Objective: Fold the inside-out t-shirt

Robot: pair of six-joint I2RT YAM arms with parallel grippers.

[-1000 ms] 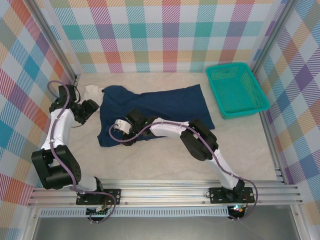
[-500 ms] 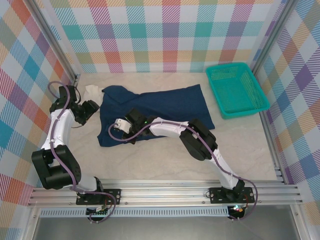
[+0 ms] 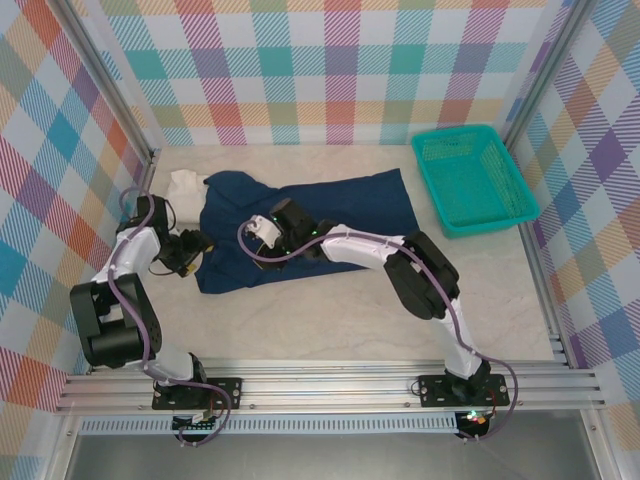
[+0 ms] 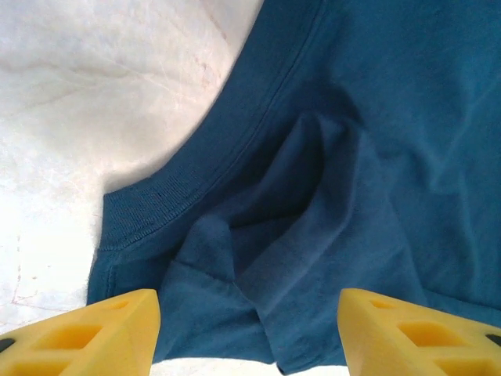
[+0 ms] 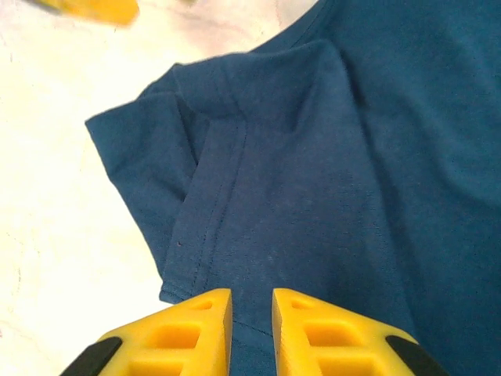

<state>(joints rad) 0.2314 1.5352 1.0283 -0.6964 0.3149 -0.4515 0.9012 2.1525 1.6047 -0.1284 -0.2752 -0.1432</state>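
Observation:
The inside-out t-shirt [image 3: 340,205] lies spread out, dark navy, across the middle of the table. My left gripper [image 3: 192,252] is at the shirt's near-left edge. In the left wrist view it [image 4: 249,313] stands open, its yellow fingers [image 4: 102,333] wide apart over a bunched fold of shirt [image 4: 376,117] beside a ribbed hem. My right gripper [image 3: 258,232] hovers over the shirt's left part. In its wrist view the jaws [image 5: 252,301] stand only a little apart, with flat cloth [image 5: 352,157] showing through the gap and nothing pinched. A stitched hem runs down the left side.
A teal mesh basket [image 3: 475,180] stands at the back right. A small white lump of cloth [image 3: 183,183] lies by the shirt's far-left corner. Plaid walls and metal posts enclose the table [image 3: 330,320]; bare marble lies in front of the shirt.
My right gripper has moved back and to the right over the shirt, its jaws closing and then parting slightly. The left gripper has swung in and nearer, to the shirt's left edge.

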